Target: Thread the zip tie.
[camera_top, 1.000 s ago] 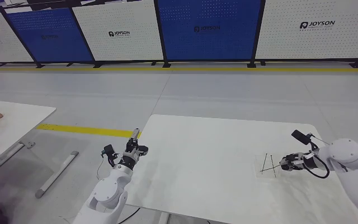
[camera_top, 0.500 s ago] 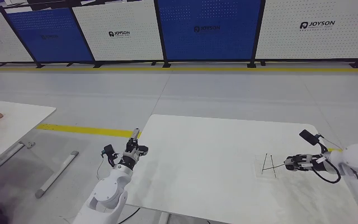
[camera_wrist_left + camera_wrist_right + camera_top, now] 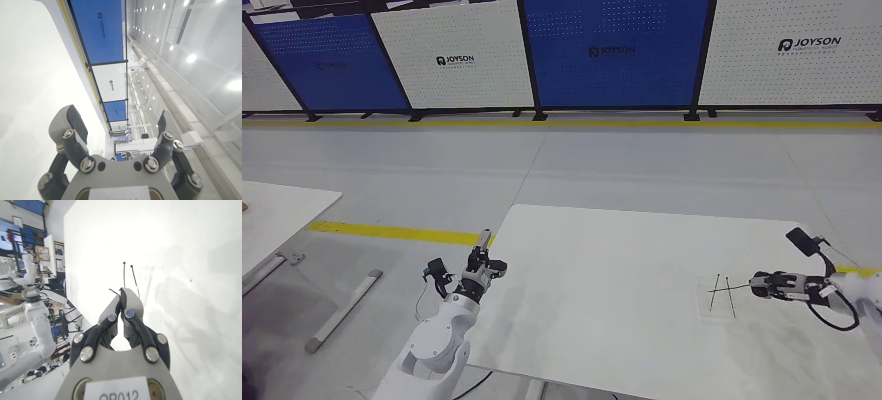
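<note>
My right gripper (image 3: 753,285) hovers low over the white table (image 3: 622,280) near its right edge, shut on a thin black zip tie (image 3: 727,289). In the right wrist view the held zip tie (image 3: 113,291) pokes out sideways from the pinched tips of that gripper (image 3: 120,293). Two more black zip ties (image 3: 124,273) (image 3: 134,276) lie side by side on the table just beyond the tips, heads pointing away. My left gripper (image 3: 483,243) stands at the table's left edge, pointing straight ahead, level. It is open (image 3: 118,113) with nothing between its fingers.
A faint pale sheet (image 3: 148,283) lies under the loose ties. Another white table (image 3: 282,215) stands off to the left. Blue and white partition panels (image 3: 612,50) line the back of the floor.
My right arm has risen a little, taking the held zip tie with it. The left arm has kept still.
</note>
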`<state>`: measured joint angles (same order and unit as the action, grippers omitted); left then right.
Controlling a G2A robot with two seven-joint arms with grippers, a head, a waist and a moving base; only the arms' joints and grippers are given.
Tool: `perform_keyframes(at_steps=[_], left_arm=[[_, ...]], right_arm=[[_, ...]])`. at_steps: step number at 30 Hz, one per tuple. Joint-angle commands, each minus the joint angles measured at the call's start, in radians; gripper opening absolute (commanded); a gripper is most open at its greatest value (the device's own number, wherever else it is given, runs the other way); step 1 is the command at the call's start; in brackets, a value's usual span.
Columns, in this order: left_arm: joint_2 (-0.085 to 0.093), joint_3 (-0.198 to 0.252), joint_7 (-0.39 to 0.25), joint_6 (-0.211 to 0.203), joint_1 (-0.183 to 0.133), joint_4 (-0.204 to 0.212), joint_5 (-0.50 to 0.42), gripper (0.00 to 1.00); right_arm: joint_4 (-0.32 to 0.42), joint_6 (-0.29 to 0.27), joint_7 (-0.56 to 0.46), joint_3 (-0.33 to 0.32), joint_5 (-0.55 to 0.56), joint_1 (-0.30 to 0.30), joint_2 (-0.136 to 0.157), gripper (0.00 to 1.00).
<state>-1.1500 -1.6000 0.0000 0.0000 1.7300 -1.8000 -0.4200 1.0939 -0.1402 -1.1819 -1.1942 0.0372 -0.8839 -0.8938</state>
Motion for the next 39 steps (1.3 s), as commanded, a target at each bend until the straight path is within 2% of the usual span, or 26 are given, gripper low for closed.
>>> perform_keyframes(at_steps=[1, 3, 6, 9, 21, 23, 25, 27, 31, 36, 39], left_arm=[[0.000, 0.000, 0.000, 0.000, 0.000, 0.000, 0.000, 1.00], [0.000, 0.000, 0.000, 0.000, 0.000, 0.000, 0.000, 1.00], [0.000, 0.000, 0.000, 0.000, 0.000, 0.000, 0.000, 1.00], [0.000, 0.000, 0.000, 0.000, 0.000, 0.000, 0.000, 1.00], [0.000, 0.000, 0.000, 0.000, 0.000, 0.000, 0.000, 1.00], [0.000, 0.000, 0.000, 0.000, 0.000, 0.000, 0.000, 1.00], [0.000, 0.000, 0.000, 0.000, 0.000, 0.000, 0.000, 1.00], [0.000, 0.000, 0.000, 0.000, 0.000, 0.000, 0.000, 1.00], [0.000, 0.000, 0.000, 0.000, 0.000, 0.000, 0.000, 1.00], [0.000, 0.000, 0.000, 0.000, 0.000, 0.000, 0.000, 1.00], [0.000, 0.000, 0.000, 0.000, 0.000, 0.000, 0.000, 1.00]], right_arm=[[0.052, -0.068, 0.019, -0.066, -0.058, -0.059, 0.014, 0.00], [0.100, -0.130, 0.013, -0.122, -0.126, -0.123, 0.027, 0.00], [0.173, -0.183, 0.005, -0.194, -0.197, -0.222, 0.043, 0.00], [0.206, -0.163, -0.042, -0.206, -0.236, -0.272, 0.048, 0.00], [0.206, -0.163, -0.042, -0.206, -0.236, -0.272, 0.048, 0.00], [0.208, -0.160, 0.001, -0.207, -0.236, -0.282, 0.047, 0.00], [0.221, -0.200, 0.007, -0.208, -0.303, -0.301, 0.043, 0.00], [0.243, -0.200, 0.002, -0.227, -0.378, -0.315, 0.040, 0.00], [0.301, -0.200, -0.009, -0.224, -0.438, -0.345, 0.025, 0.00], [0.344, -0.200, 0.035, -0.172, -0.402, -0.353, -0.007, 0.00], [0.342, -0.200, 0.055, -0.156, -0.392, -0.350, -0.019, 0.00]])
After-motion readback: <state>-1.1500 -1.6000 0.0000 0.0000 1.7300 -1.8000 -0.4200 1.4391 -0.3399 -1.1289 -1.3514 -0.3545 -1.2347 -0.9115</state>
